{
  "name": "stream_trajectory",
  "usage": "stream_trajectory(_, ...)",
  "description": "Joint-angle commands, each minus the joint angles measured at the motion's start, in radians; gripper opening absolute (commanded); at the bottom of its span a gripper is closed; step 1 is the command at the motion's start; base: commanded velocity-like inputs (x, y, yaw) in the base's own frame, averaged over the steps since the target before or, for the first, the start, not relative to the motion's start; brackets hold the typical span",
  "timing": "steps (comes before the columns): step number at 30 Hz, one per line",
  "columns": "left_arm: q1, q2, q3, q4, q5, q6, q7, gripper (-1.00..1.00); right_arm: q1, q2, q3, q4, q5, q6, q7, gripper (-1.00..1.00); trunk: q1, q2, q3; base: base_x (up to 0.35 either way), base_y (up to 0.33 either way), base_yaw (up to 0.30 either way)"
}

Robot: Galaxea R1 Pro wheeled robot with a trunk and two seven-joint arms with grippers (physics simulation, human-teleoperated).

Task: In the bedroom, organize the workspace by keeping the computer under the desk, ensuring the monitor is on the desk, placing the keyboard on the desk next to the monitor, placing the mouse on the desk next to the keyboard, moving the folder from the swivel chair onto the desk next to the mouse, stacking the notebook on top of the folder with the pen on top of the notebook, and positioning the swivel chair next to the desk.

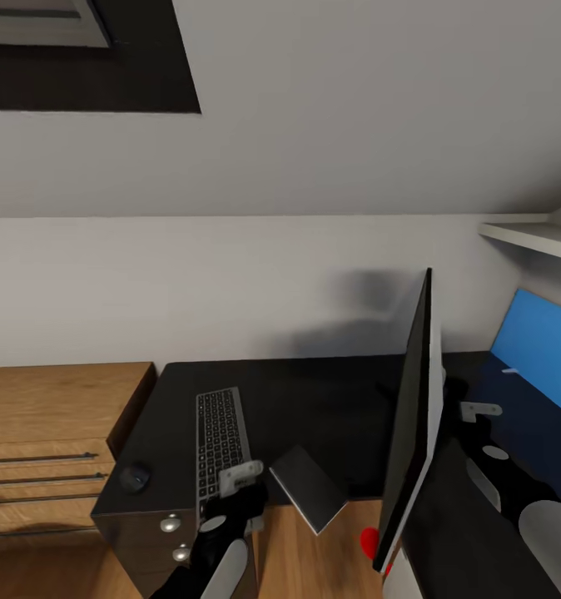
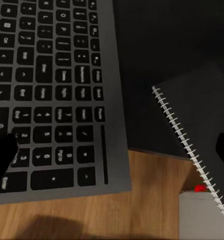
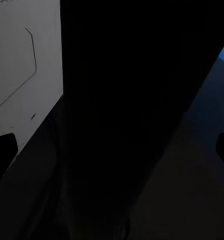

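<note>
Two things lie at the black counter's near edge: the keyboard and, at its 3 o'clock, a dark spiral notebook overhanging. The mouse sits at the keyboard's 9 o'clock; the monitor stands edge-on further right. Left pincer hovers over the keyboard's near end, spread apart, empty. Right pincer: grip unclear.

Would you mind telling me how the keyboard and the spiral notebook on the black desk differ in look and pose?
The keyboard is long, grey and covered in dark keys; the notebook is shorter, plain dark grey, with a white spiral binding along one edge. The keyboard lies square to the desk, while the notebook sits skewed. Both lie flat and overhang the desk's front edge.
</note>
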Motion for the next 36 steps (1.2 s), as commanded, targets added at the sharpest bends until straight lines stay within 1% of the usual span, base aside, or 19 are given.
stream_trajectory(1, -0.001, 0.0, -0.001, 0.0, 0.006, 0.003, 0.007, 1.0, -0.001, -0.001, 0.008, 0.0, -0.009, -0.004, -0.005, 1.0, 0.001, -0.001, -0.002, 0.156, 0.0, 0.0)
stream_trajectory(10, -0.001, -0.001, -0.001, 0.002, 0.007, 0.004, 0.009, 1.0, -0.001, -0.001, 0.008, 0.0, -0.009, -0.004, -0.004, 1.0, 0.001, -0.001, -0.002, 0.039, 0.0, 0.0)
stream_trajectory(11, -0.001, -0.001, -0.001, 0.002, 0.007, 0.004, 0.009, 1.0, -0.001, -0.001, 0.008, 0.0, -0.009, -0.003, -0.004, -1.0, 0.001, -0.001, -0.002, 0.003, 0.0, 0.0)
stream_trajectory(36, -0.001, -0.001, -0.001, 0.003, 0.007, 0.004, 0.009, 1.0, -0.001, -0.001, 0.01, 0.0, -0.007, -0.001, -0.003, -1.0, 0.001, -0.001, -0.002, 0.0, 0.0, 0.0)
